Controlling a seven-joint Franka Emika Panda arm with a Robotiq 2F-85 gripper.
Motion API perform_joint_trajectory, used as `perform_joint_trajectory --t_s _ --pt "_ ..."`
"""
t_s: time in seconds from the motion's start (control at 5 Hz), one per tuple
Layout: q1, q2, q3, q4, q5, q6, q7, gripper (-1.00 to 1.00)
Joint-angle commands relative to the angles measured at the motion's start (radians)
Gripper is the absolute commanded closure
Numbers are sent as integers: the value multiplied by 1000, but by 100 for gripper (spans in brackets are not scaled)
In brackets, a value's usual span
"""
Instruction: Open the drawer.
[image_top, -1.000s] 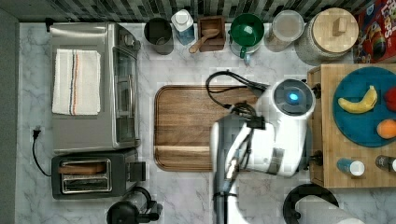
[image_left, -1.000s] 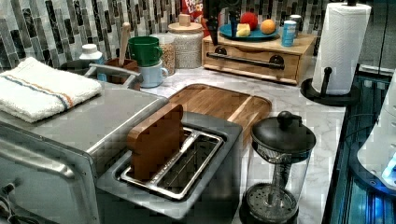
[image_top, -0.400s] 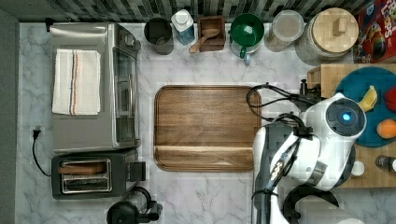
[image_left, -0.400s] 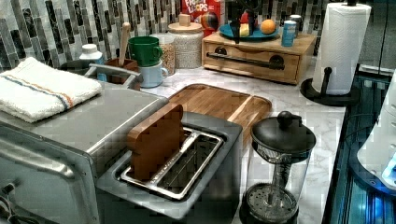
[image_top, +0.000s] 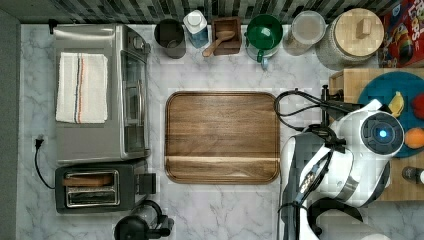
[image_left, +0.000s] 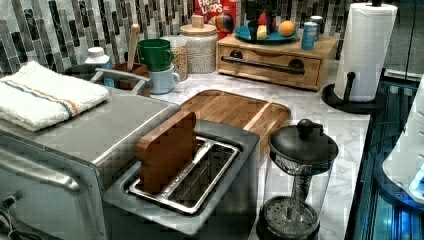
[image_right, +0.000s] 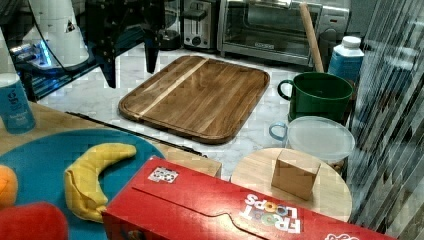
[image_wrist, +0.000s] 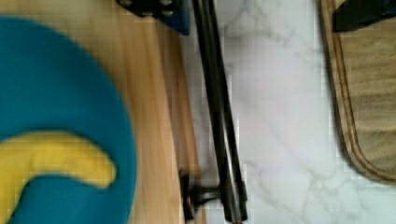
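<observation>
Closed, the light wooden drawer (image_left: 270, 61) was seen at the counter's (image_left: 320, 125) far end, its long black handle (image_wrist: 219, 112) spanning the front. The gripper (image_right: 127, 55) was held open above the counter beside the handle.

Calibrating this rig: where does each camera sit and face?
Top view: overhead, looking down; arm above the drawer.
Left view: by the toaster, facing the drawer; arm at the left view's right.
Right view: behind the cereal box, facing the toaster; open gripper.
Wrist view: down onto the drawer's handle; fingers.
All four share the walnut tray.
</observation>
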Motion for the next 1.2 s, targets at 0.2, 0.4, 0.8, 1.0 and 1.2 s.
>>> perform_joint_trajectory --t_s 0.2,0.4,0.8,1.0,1.2 --pt "28 121 -5 14 78 107 -219 -100" --pt "-14 147 33 -24 105 215 -231 -100" --pt "-26 179 37 -63 106 291 -197 -100" --pt "-21 184 34 -84 98 323 -182 -100" --pt "0 184 25 -43 79 241 -156 -100"
